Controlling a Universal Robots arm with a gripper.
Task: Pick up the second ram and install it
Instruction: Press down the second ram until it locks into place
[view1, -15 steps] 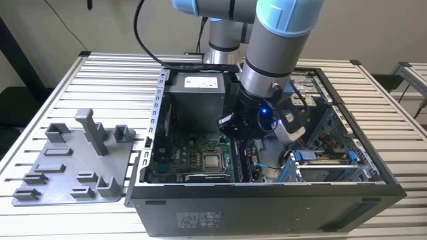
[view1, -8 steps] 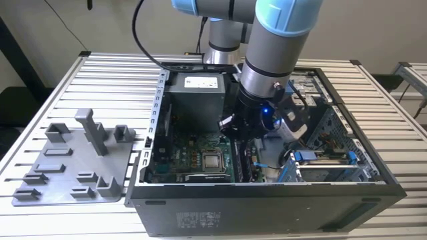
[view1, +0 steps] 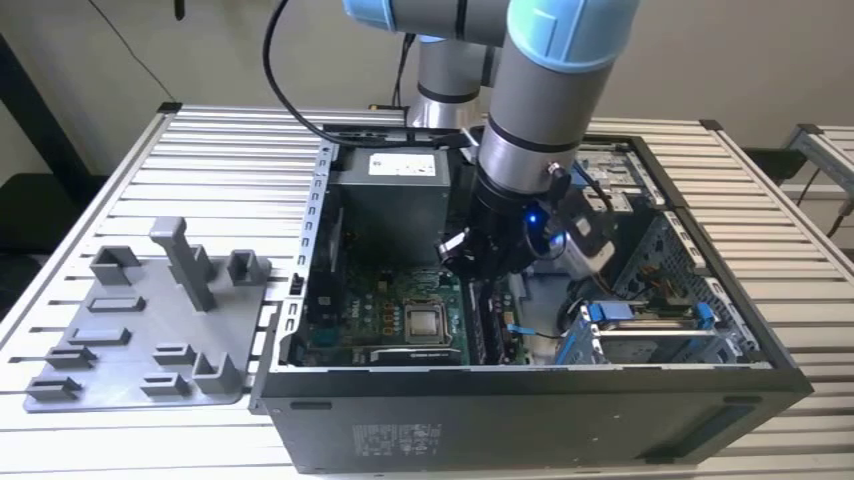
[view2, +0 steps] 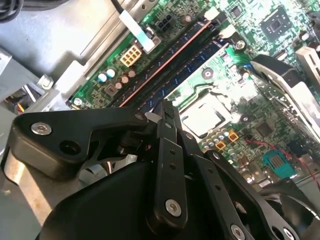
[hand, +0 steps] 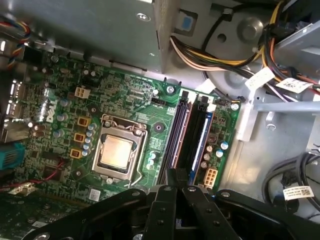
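Observation:
My gripper (view1: 475, 268) reaches down into an open computer case, over the green motherboard (view1: 387, 312). In both wrist views its black fingers (view2: 166, 107) (hand: 176, 175) are shut tip to tip, with nothing visible between them. Two long dark memory slots run side by side next to the processor socket (hand: 119, 152). The second ram (hand: 176, 131) (view2: 192, 62) is a thin dark stick lying along the slot nearer the socket, with my fingertips over its near end. Whether they touch it I cannot tell.
A grey fixture tray (view1: 147, 335) with upright posts lies on the slatted table at the exterior view's left, outside the case. Inside the case are the power supply (view1: 390, 190), cable bundles (hand: 210, 50) and a blue-tabbed drive cage (view1: 647, 330) close beside the slots.

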